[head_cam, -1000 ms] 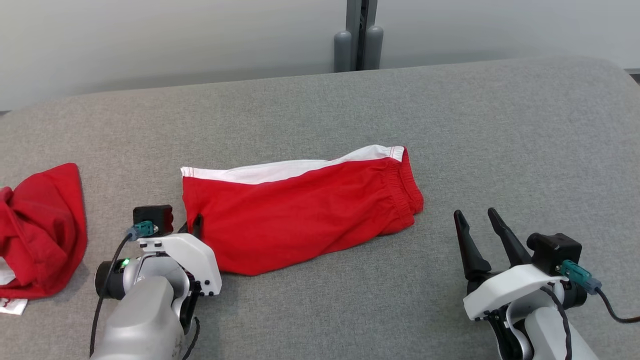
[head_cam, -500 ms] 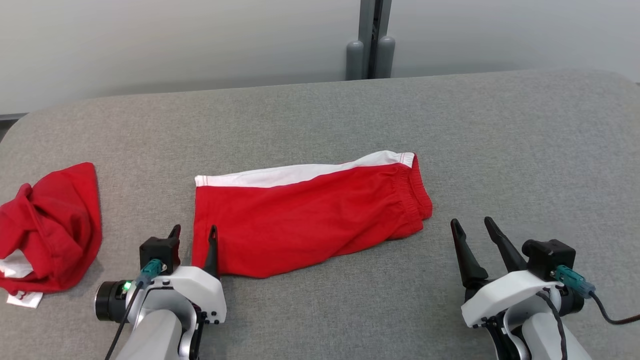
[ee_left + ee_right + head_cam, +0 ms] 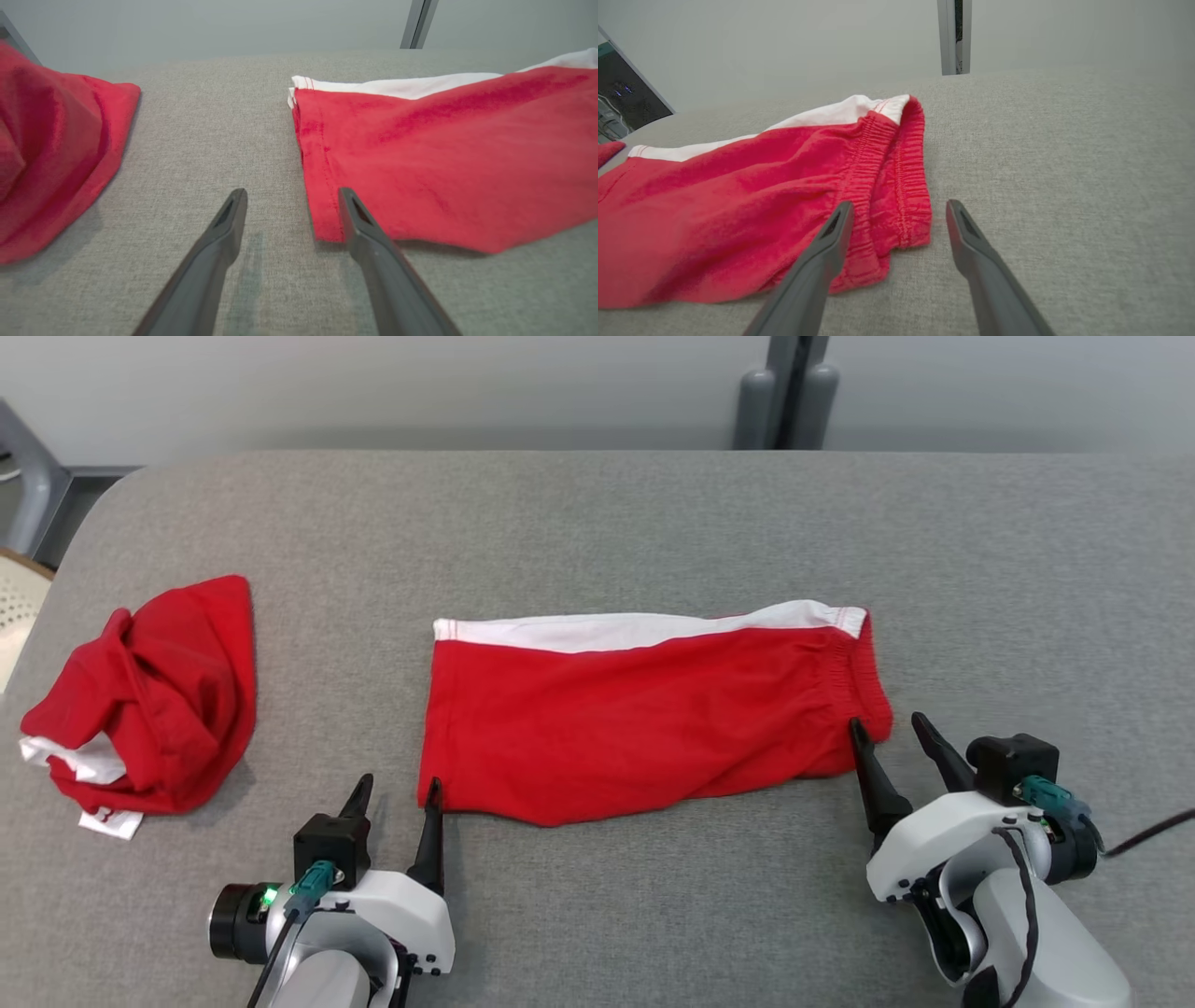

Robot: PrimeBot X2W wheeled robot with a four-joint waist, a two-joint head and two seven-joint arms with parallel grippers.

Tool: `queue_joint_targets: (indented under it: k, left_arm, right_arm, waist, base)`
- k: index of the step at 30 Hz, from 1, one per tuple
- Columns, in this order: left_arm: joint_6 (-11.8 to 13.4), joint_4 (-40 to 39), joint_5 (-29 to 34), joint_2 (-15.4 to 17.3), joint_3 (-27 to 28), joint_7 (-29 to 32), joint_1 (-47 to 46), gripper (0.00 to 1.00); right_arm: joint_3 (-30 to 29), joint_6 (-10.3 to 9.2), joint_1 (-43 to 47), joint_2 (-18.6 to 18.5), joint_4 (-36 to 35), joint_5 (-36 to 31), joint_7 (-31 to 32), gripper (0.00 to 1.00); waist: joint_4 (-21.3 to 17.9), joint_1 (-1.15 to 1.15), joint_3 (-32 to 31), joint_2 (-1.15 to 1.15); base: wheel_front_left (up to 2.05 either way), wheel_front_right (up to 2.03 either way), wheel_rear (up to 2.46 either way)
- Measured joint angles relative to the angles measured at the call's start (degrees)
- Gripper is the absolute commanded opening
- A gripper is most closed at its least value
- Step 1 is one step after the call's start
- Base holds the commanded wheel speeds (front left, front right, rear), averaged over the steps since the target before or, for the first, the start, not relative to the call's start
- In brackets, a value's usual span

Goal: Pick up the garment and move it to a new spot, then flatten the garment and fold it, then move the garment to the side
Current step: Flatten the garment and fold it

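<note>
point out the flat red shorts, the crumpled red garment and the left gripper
flat red shorts (image 3: 644, 728), head view, middle of the red panel
crumpled red garment (image 3: 159, 700), head view, centre of the bunch
left gripper (image 3: 400, 780), head view, midway between fingertips

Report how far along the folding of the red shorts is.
Partway: the red shorts lie flat on the grey table, seemingly folded leg over leg. In hand: the left gripper stands open at the hem corner, the right gripper open at the waistband; neither holds cloth. Left: a further fold, then moving them aside.
</note>
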Motion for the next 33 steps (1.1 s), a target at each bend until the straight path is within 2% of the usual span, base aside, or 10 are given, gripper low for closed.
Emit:
queue_joint_targets:
  k: [7, 15, 18, 19, 27, 33]
  left_arm:
    - [-0.48, -0.11, 0.64, -0.41, 0.67, 0.0, 0.04, 1.0]
    - [-1.44, -0.56, 1.21, -0.64, 0.4, 0.0, -0.35, 1.0]
    - [-1.51, -0.7, 1.29, -0.74, 0.11, 0.0, -0.44, 1.0]
    - [-1.66, -0.71, 1.32, -0.75, 0.01, 0.0, -0.52, 1.0]
    - [-1.92, -0.71, 1.12, -0.75, -1.03, 0.0, -0.22, 1.0]
    - [-1.98, -0.53, 0.81, -0.78, -2.08, 0.0, -0.08, 1.0]
  right_arm:
    - [0.92, 0.0, -3.95, 0.0, 8.35, 2.0, 1.27, 1.0]
    - [6.16, -0.01, -5.78, -0.43, 10.9, 10.44, 1.6, 1.0]
    - [8.42, -0.04, -6.27, -0.58, 10.92, 13.01, 1.53, 0.22]
    - [8.86, -0.07, -6.39, -0.58, 10.88, 13.86, 1.4, 0.0]
    - [7.72, 0.02, -6.43, -0.11, 11.05, 16.37, 0.22, 0.0]
    - [4.54, 0.01, -4.82, -2.24, 8.46, 16.56, 0.18, 0.0]
  waist:
    - [2.23, 0.0, 1.55, 0.0]
    - [2.43, 0.0, 2.61, 0.0]
    - [2.38, 0.0, 2.88, 0.0]
    - [2.4, 0.0, 2.95, 0.0]
    - [1.81, 0.0, 2.44, 0.0]
    - [0.55, 0.0, 1.82, 0.0]
  base:
    - [0.0, 0.0, 0.0]
    - [0.0, 0.0, 0.0]
    - [0.0, 0.0, 0.0]
    - [0.0, 0.0, 0.0]
    - [0.0, 0.0, 0.0]
    - [0.0, 0.0, 0.0]
